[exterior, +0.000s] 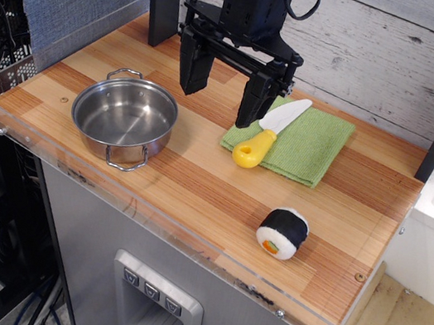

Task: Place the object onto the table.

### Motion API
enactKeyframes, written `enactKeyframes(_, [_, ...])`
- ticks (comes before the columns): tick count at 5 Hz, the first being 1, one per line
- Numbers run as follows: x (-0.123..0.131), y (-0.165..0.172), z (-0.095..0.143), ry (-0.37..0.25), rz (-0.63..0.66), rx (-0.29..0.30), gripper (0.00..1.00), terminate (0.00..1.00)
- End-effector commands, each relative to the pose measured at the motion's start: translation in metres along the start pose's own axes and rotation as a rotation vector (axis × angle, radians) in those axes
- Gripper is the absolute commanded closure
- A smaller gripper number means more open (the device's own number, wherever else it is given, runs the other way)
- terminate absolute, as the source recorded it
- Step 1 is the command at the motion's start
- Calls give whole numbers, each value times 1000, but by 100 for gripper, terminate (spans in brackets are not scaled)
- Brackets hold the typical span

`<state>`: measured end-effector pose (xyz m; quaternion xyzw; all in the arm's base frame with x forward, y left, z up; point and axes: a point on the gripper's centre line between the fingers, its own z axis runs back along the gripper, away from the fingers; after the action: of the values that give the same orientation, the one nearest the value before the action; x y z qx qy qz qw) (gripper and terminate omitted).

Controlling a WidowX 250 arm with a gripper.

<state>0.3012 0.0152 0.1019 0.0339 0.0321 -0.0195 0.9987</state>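
Note:
The toy knife (268, 132) lies on the green cloth (304, 144) at the back right of the striped wooden table (196, 184). Its yellow handle (253, 150) points toward the front and overhangs the cloth's near edge. Its white blade points back right. My black gripper (220, 106) hangs open and empty just left of the knife, low over the table. Its right finger (254, 102) hangs in the air, higher than the blade.
A steel pot (124, 119) with two handles stands at the left of the table. A black-and-white sushi roll toy (282, 232) lies near the front right. A clear acrylic edge (148, 218) runs along the front. A grey-white plank wall is behind.

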Motion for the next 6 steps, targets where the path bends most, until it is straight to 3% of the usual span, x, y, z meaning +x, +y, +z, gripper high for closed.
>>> enactKeyframes(1, [0, 0, 0, 0, 0, 0, 0, 0])
enactKeyframes(2, [22, 2, -11, -12, -15, 3, 0, 0])
enactKeyframes(4, [46, 3, -21, -114, -37, 115, 0, 0])
enactKeyframes(6, [46, 1, -32, -169, -1, 71, 0, 0])
